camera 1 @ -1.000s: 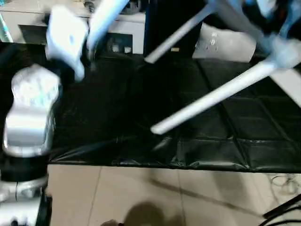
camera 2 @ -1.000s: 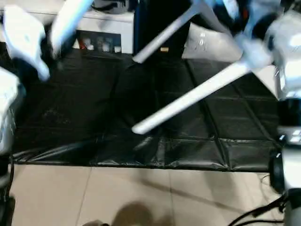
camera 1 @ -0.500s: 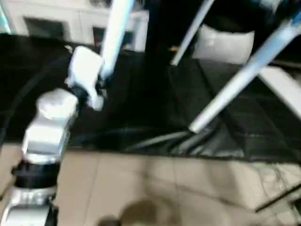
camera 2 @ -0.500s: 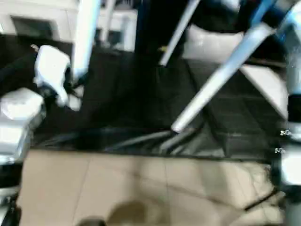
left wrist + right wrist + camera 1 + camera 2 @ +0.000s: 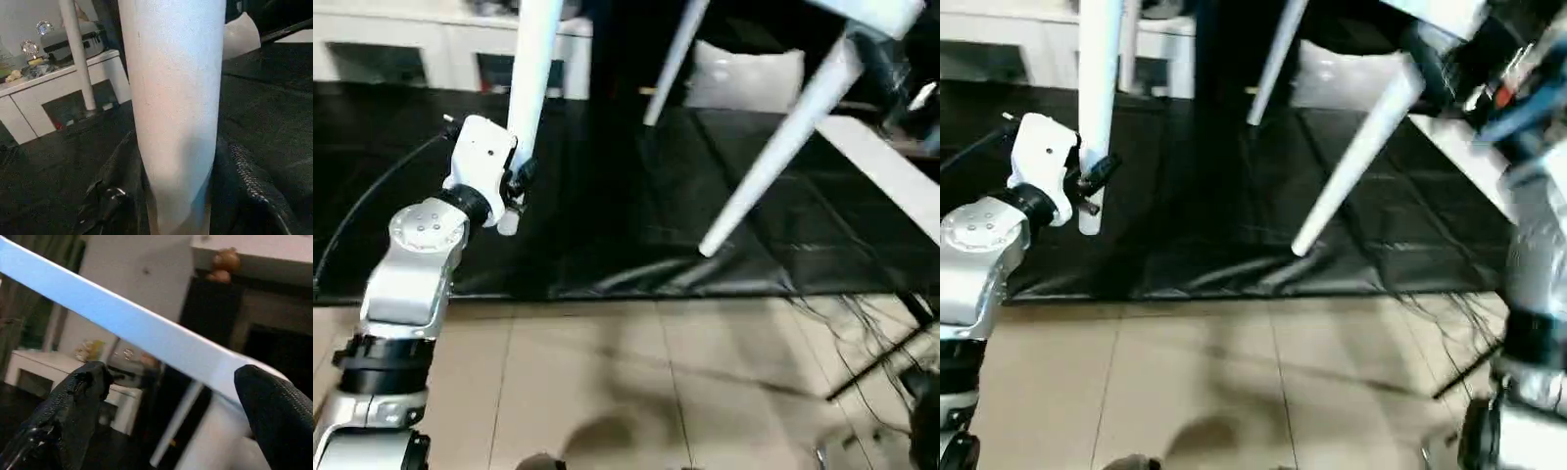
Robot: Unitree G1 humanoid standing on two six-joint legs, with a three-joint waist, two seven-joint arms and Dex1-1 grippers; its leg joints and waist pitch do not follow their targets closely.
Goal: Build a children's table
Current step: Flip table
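Children's table (image 5: 862,12): assembly apparently near complete (four legs visible, fitted). Left end effector (image 5: 1087,186) clenched around leg (image 5: 533,69), 10 o'clock. Right end effector (image 5: 166,406) released, straddling tabletop edge.

the children's table (image 5: 773,147) looks like smooth white plastic; the leg (image 5: 173,112) seen up close has a fine matt grain with a soft sheen. the black mat (image 5: 607,196) on the work table is glossy sheet, creased and wrinkled at its near edge. the floor tiles (image 5: 607,382) are beige, smooth and faintly reflective. the left forearm (image 5: 411,269) is brushed silver metal, its wrist housing (image 5: 481,162) glossy white plastic. the right gripper's fingers (image 5: 83,406) carry black, finely ribbed, matt pads.
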